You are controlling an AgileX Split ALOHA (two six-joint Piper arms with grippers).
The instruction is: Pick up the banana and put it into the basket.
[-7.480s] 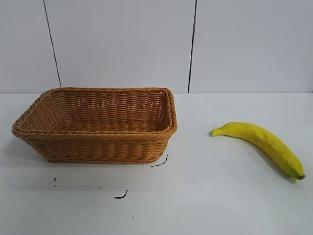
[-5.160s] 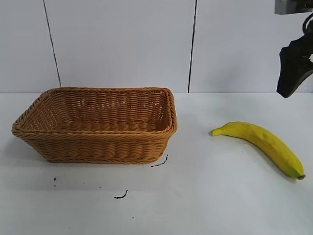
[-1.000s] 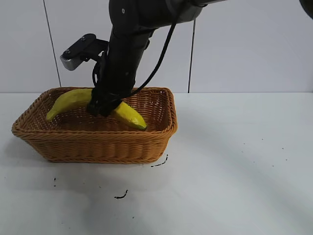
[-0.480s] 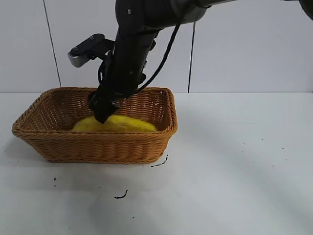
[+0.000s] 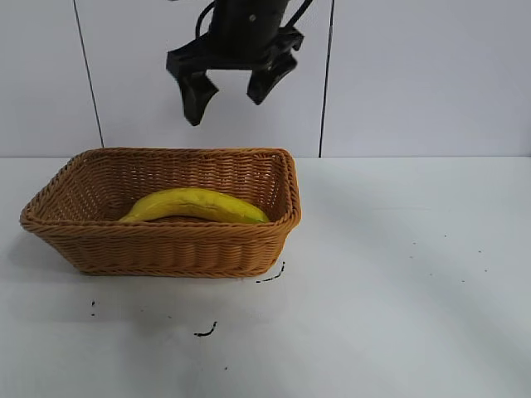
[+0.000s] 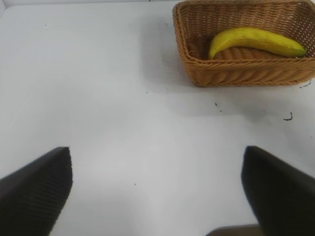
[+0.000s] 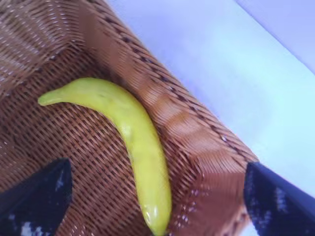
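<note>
Looking at the basket (image 5: pixel 166 240), you can count the main job as done: the banana (image 5: pixel 197 205) lies inside it, stretched along the woven floor close to the long wall farthest from the exterior camera, one end near the right corner. Nothing holds it; it rests free on the wicker.

Your right pincer (image 5: pixel 231 87) hangs well above the basket, clear of the rim, with its two fingers spread wide and nothing between them. The right wrist view confirms this: both dark fingertips sit at the frame's lower corners, far apart, and the banana (image 7: pixel 128 128) lies below between them, untouched, beside the basket's inner wall (image 7: pixel 162 108).

Your left pincer (image 6: pixel 157 191) sits parked over the bare white table (image 6: pixel 108 98), far from the basket, its fingers also apart and holding nothing. From there you can see the banana (image 6: pixel 256 40) wholly within the basket's rim (image 6: pixel 236 78).

What is left, as far as I judge, is only tidying up: bring the right arm away from the basket to a resting pose. The table carries a few small dark marks in front of the basket (image 5: pixel 207 332), which don't matter here.
</note>
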